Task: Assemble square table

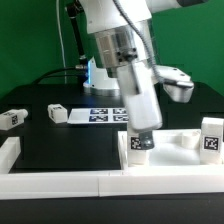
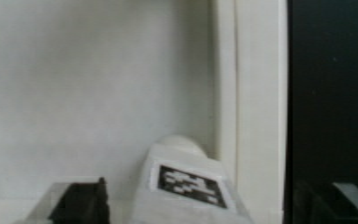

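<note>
The white square table slab (image 1: 178,152) lies at the front on the exterior view's right. It fills the wrist view (image 2: 87,90), its raised rim running beside the black table. A short white tagged leg (image 1: 140,145) stands upright at the slab's near left corner and also shows in the wrist view (image 2: 190,185). My gripper (image 1: 140,132) reaches down at a slight tilt over this leg. In the wrist view my gripper (image 2: 217,195) has one dark finger (image 2: 87,205) on each side of the leg, with a gap showing on both sides. It looks open.
Another tagged leg (image 1: 211,136) stands at the slab's right end. Two more legs (image 1: 57,113) (image 1: 10,117) lie on the black table at the left. The marker board (image 1: 105,115) lies behind the arm. White border rails (image 1: 60,182) run along the front and left.
</note>
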